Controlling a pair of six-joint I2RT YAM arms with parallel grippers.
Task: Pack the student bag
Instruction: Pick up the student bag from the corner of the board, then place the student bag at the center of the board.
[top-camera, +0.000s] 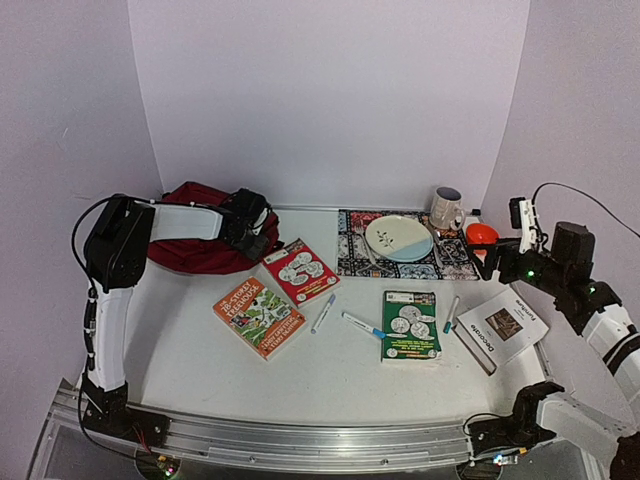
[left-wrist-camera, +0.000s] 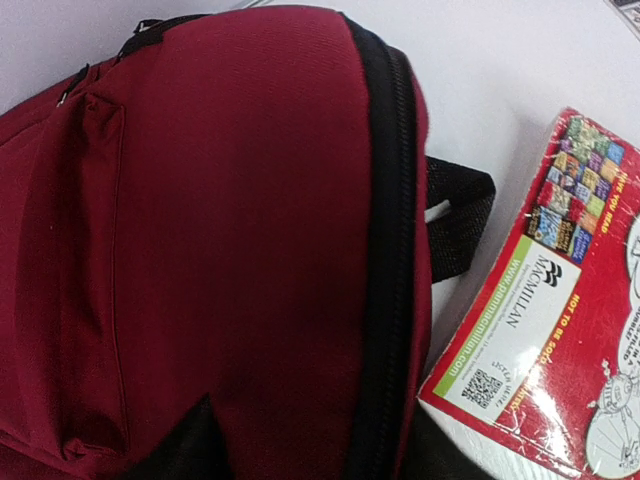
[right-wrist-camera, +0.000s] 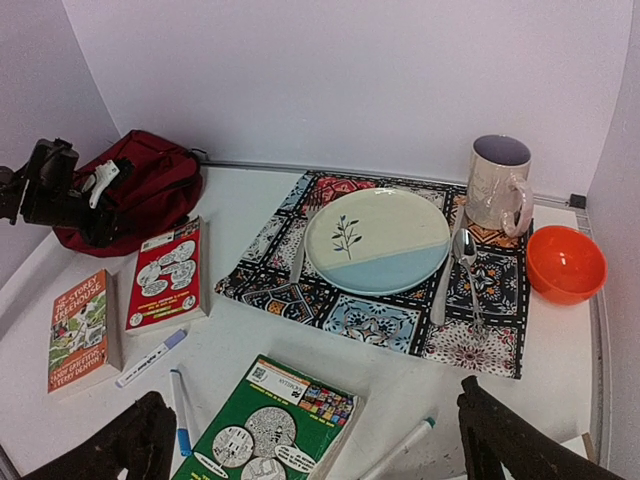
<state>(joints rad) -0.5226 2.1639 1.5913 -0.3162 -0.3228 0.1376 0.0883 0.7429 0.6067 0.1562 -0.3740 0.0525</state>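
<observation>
The student bag (top-camera: 195, 245), dark red with a black zipper, lies at the back left. In the left wrist view the student bag (left-wrist-camera: 230, 230) fills most of the picture. My left gripper (top-camera: 258, 240) is at its right end. The left gripper (left-wrist-camera: 305, 445) stands partly closed astride the zipper edge, the fabric between its fingers (left-wrist-camera: 175, 450) lying flat and unpinched. A red book (left-wrist-camera: 560, 330) lies against the bag. My right gripper (top-camera: 500, 262) hovers high at the right. Seen from its own wrist, the right gripper (right-wrist-camera: 310, 440) is wide open and empty.
A red book (top-camera: 300, 270), an orange book (top-camera: 258, 316), a green book (top-camera: 410, 325) and a white booklet (top-camera: 502, 327) lie on the table with three pens (top-camera: 323, 313) (top-camera: 363, 326) (top-camera: 451, 313). At the back, a placemat (top-camera: 350, 255) carries a plate (top-camera: 399, 238), beside a mug (top-camera: 446, 208) and an orange bowl (top-camera: 482, 233).
</observation>
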